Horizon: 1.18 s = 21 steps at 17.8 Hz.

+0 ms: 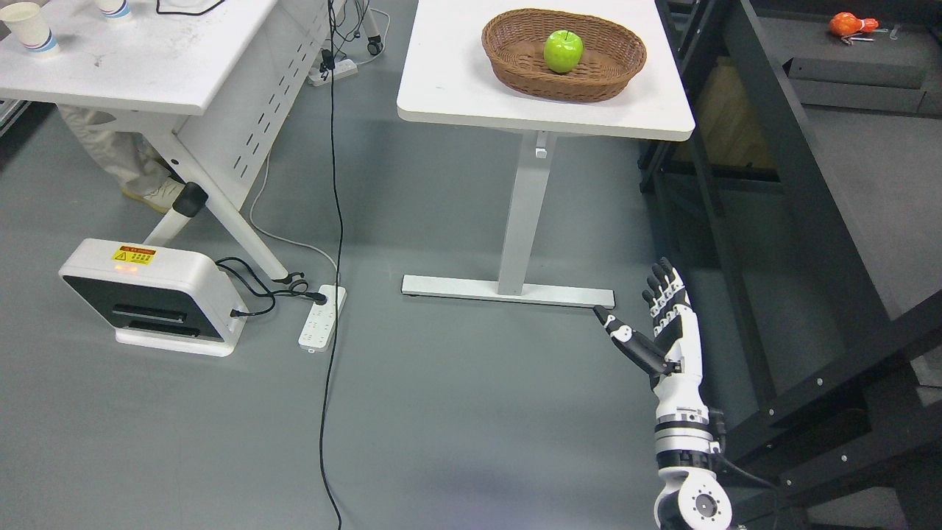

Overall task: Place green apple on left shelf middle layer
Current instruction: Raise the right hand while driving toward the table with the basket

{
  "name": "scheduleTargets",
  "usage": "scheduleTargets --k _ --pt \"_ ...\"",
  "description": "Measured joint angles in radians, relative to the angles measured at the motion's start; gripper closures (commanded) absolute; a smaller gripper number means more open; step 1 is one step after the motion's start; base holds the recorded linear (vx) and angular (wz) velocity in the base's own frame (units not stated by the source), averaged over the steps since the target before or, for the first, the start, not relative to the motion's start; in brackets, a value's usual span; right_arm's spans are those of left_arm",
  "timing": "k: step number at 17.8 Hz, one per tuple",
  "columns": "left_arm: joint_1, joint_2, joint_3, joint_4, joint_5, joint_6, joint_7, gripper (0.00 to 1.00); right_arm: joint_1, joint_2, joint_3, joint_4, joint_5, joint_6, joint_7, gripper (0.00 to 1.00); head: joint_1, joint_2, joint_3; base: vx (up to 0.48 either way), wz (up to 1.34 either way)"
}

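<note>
While the right robot hand (651,316) hangs at five o'clock with fingers straight and thumb splayed, it holds and touches nothing. Up at twelve o'clock the green apple (563,50) sits in a wicker basket (611,73) on the white counter (456,81). Between them stands the counter's leg (521,221); a black shelf frame (780,147) runs along three o'clock.

At eleven o'clock, the paper cup (28,28) is clipped by the left edge, and a second cup (114,8) shows only its base. A person's leg (121,158) hides behind that table (140,66). At one o'clock an orange object (848,25) is too small to identify. The right arm (688,471) runs off the bottom.
</note>
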Motion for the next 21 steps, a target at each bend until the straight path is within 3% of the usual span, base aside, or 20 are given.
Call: scheduleTargets --k 13,21 --pt "0.0 0.0 0.0 0.0 0.0 0.0 0.0 0.0 -0.008 0.0 0.004 0.0 -0.016 0.0 0.014 0.01 0.0 0.0 0.0 0.0 0.0" --pt "0.0 0.0 0.0 0.0 0.0 0.0 0.0 0.0 -0.027 -0.016 0.004 -0.008 0.333 -0.009 -0.097 0.03 0.0 0.0 0.0 0.002 0.0"
